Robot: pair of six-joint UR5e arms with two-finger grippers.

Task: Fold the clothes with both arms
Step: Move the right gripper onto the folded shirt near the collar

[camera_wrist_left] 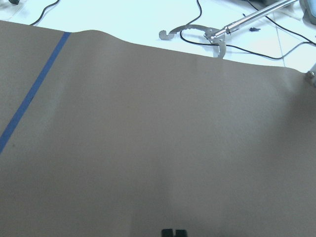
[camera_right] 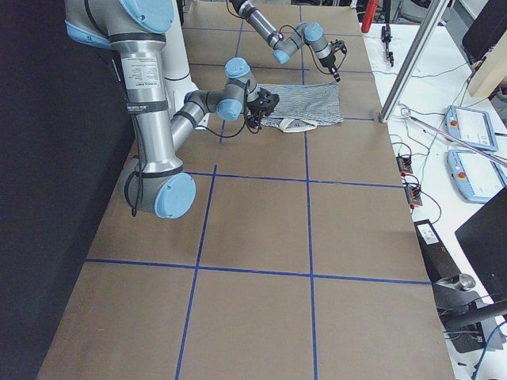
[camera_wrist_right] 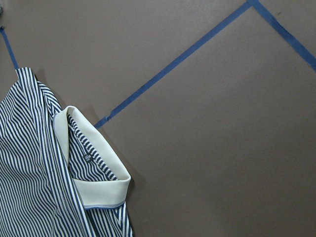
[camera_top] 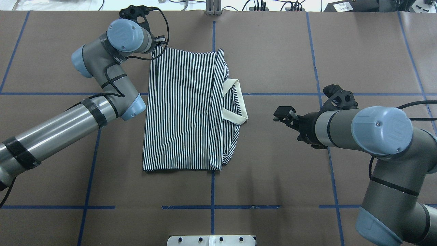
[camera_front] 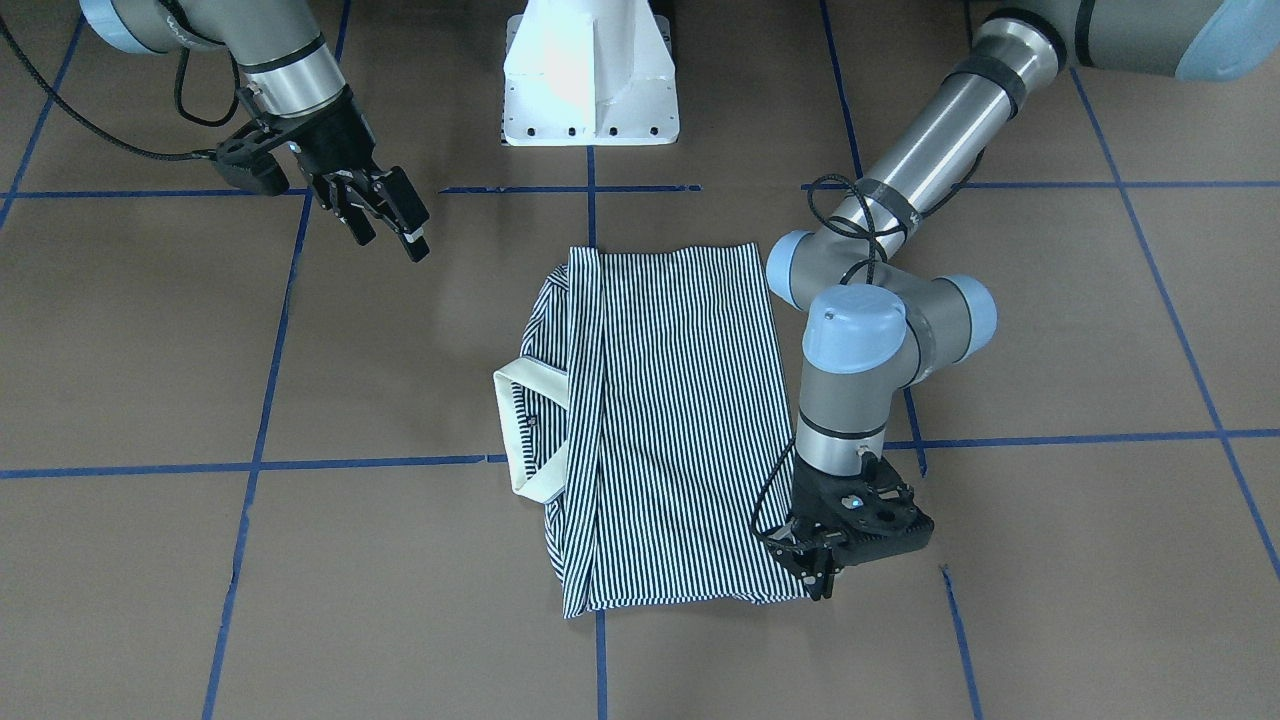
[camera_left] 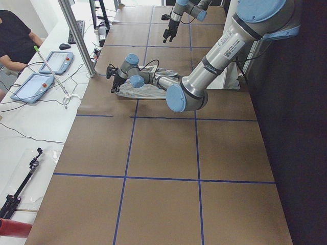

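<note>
The navy-and-white striped polo shirt (camera_top: 181,112) lies folded flat at the middle of the brown paper-covered table (camera_top: 273,51). The black left gripper (camera_front: 822,582) is down at the shirt's far hem corner, fingertips drawn together; whether they pinch cloth cannot be told. The black right gripper (camera_front: 390,238) hangs spread and empty, well apart from the cream collar (camera_top: 239,102).

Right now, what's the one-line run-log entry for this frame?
shirt: folded rectangle, lying flat | left hand: at far hem corner, grip unclear | right hand: open, apart from collar
</note>
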